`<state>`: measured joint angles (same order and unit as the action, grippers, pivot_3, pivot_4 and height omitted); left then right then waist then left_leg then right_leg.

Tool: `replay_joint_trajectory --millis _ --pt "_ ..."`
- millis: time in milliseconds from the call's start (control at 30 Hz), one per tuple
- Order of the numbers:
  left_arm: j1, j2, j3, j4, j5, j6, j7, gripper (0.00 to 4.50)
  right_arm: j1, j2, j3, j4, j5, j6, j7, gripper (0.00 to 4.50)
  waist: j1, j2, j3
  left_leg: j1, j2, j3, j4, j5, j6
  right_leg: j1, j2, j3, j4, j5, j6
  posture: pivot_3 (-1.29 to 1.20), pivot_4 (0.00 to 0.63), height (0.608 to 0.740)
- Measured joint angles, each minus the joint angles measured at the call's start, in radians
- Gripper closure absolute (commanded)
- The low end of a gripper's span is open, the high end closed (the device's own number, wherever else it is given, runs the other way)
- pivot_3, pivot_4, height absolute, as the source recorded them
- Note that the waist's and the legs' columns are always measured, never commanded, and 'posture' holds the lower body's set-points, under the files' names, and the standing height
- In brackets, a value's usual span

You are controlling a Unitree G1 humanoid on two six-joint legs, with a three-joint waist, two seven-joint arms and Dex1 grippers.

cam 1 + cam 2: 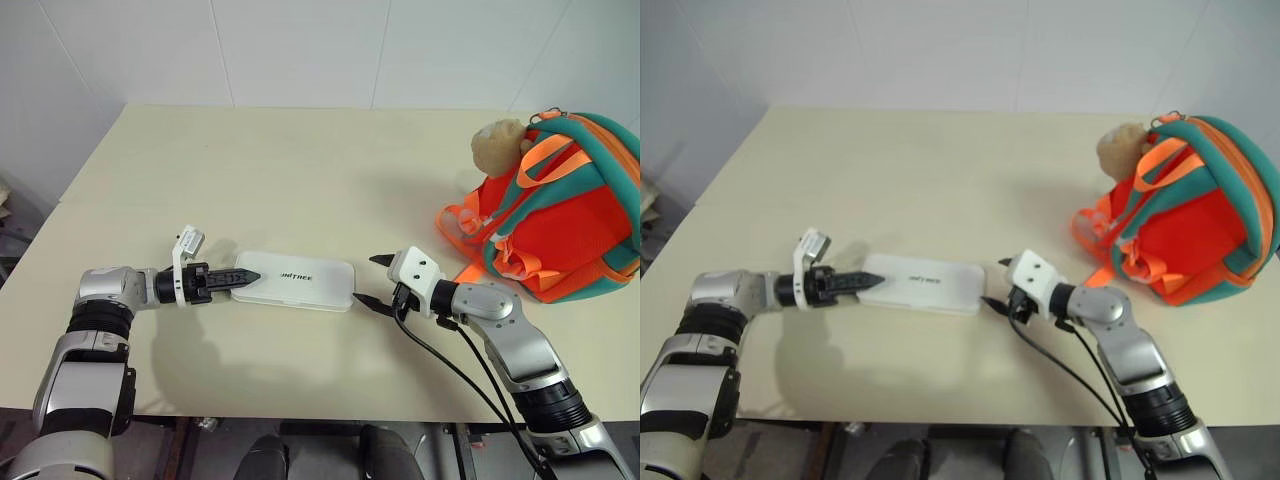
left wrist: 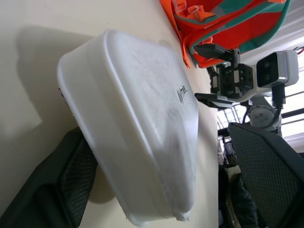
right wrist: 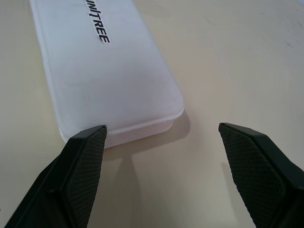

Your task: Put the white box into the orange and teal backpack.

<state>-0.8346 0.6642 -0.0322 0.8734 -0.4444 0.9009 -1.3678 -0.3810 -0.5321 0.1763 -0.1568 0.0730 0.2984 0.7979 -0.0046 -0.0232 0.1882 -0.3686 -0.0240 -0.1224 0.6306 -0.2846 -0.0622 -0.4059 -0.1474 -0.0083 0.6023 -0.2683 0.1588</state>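
White box flat on counter | left tool and right tool released at its ends | risk: uneven squeeze could skid it.

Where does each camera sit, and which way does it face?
Left and right eye views: on the head, looking forward and down over the table; both arms show, with the left gripper and right gripper at opposite ends of the white box.
Left wrist view: along the left fingers, facing the box, the backpack and the right gripper.
Right wrist view: along the open right fingers, facing the box's end.
Every view shares the box.
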Motion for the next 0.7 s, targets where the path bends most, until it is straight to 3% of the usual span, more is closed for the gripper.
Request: replay_joint_trajectory --millis 133,367,433,700 --pt "-0.023 -0.009 0.001 0.038 0.019 -0.024 -0.001 0.03 0.006 0.0 0.0 -0.003 0.003 0.007 -0.005 0.0 0.001 0.0 0.0 0.0 0.0 0.0 0.0 0.0 0.0 0.0 0.0 0.0 0.0 0.0 0.0 0.0 0.15 0.74" --pt "-0.053 -0.024 0.012 0.109 0.065 -0.044 0.022 2.23 0.006 0.0 0.0 -0.012 0.009 0.008 -0.01 0.0 0.0 0.0 0.0 -0.001 0.0 0.0 -0.001 0.0 0.0 0.0 0.0 0.0 0.0 0.0 0.001 0.0 0.15 0.74" --pt "-0.056 -0.029 0.025 0.126 0.064 -0.041 0.011 2.65 0.006 0.0 -0.005 -0.012 0.009 0.008 -0.012 0.0 -0.001 0.0 0.0 -0.002 0.0 0.0 -0.001 0.0 0.0 0.0 0.0 0.0 -0.002 0.0 0.001 0.0 0.15 0.74" --pt "-0.084 -0.038 0.037 0.144 0.065 -0.039 -0.005 2.9 0.001 0.008 -0.009 -0.012 0.009 0.007 -0.018 0.0 0.001 -0.002 -0.001 -0.002 0.0 0.001 0.0 0.0 0.0 0.0 0.0 0.0 -0.001 0.0 0.002 0.0 0.15 0.74"
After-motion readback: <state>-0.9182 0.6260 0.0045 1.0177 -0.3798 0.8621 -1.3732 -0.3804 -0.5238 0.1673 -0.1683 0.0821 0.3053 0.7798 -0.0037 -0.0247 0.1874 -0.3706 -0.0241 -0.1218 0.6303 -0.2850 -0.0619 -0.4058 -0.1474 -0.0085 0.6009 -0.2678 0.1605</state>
